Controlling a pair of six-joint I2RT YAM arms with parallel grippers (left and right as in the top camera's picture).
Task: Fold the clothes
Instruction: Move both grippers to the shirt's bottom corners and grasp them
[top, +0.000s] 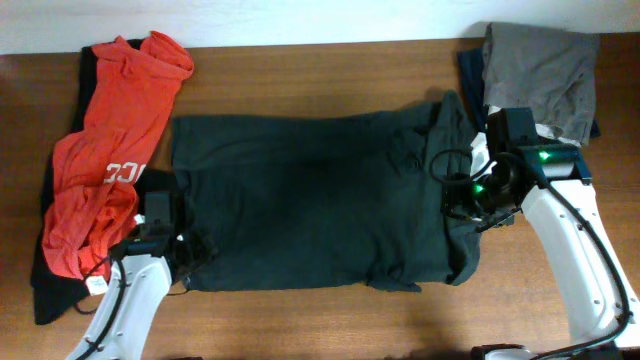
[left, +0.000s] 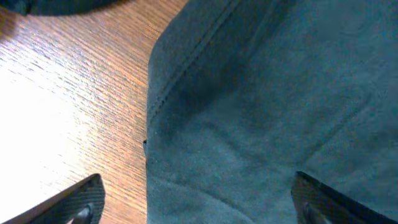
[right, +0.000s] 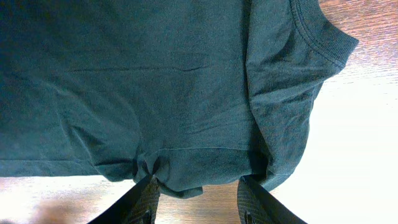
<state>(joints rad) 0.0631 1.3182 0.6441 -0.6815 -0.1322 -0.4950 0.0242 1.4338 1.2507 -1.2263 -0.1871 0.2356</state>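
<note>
The dark charcoal T-shirt (top: 310, 200) lies spread flat across the middle of the table, with no letters showing. The red T-shirt (top: 110, 140) with white letters lies crumpled at the left. My left gripper (top: 195, 250) hovers at the dark shirt's near left corner. In the left wrist view its fingers (left: 199, 205) are wide open over the shirt's hemmed edge (left: 267, 93). My right gripper (top: 460, 200) is at the shirt's right end. In the right wrist view its fingers (right: 202, 196) are partly apart, with a bunched fold of the shirt (right: 155, 81) at their tips, near the ribbed collar.
A grey garment (top: 540, 60) lies folded at the back right on a dark blue one (top: 468, 70). A black garment (top: 45, 290) lies under the red shirt at the left edge. Bare wooden table (top: 320, 330) runs along the front.
</note>
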